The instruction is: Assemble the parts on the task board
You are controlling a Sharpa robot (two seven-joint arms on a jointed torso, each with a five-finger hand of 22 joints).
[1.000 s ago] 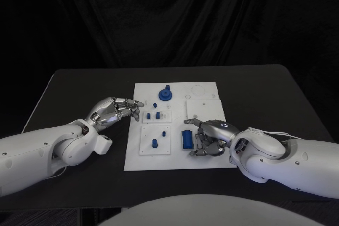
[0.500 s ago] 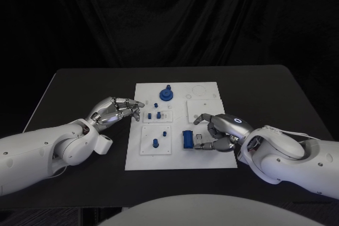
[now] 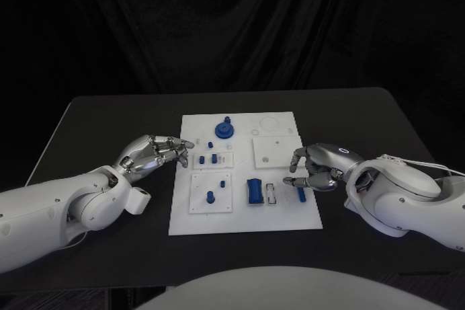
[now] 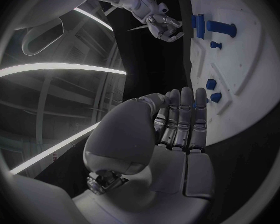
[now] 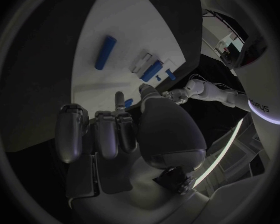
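Black table [image 3: 107,122] | task board [image 3: 281,212] central | left hand [image 3: 155,153] curled, empty — right hand [image 3: 318,169] curled, empty

Black table [image 3: 107,122], matte, with rounded far corners, seen from above in the head view. Behind it, a black curtain [image 3: 232,34] in soft vertical folds, closing off the whole back of the scene. Dark floor either side of the table, barely told apart from the curtain. In the left wrist view, long bright light strips [image 4: 59,69] curving across a dim ceiling, with pale beams between them. In the right wrist view, another strip of light [image 5: 224,144] low at the rim.
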